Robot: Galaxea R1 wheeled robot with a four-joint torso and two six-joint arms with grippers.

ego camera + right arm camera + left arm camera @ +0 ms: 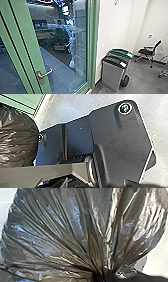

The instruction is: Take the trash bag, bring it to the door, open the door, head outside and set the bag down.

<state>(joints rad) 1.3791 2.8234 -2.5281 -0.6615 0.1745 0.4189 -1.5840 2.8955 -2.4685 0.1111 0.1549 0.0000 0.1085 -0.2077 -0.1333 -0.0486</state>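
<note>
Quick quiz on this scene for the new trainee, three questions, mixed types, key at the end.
1. Multiple choice: what colour is the lid of the front grey bin?
a) red
b) black
c) yellow
2. True or false: the chair stands between the green-framed door and that bin.
3. Short answer: which item named in the task shows in both the left and right wrist views?

Key: 1 b; 2 false, it stands beyond the bin, on the side away from the door; 3 the trash bag.
</note>
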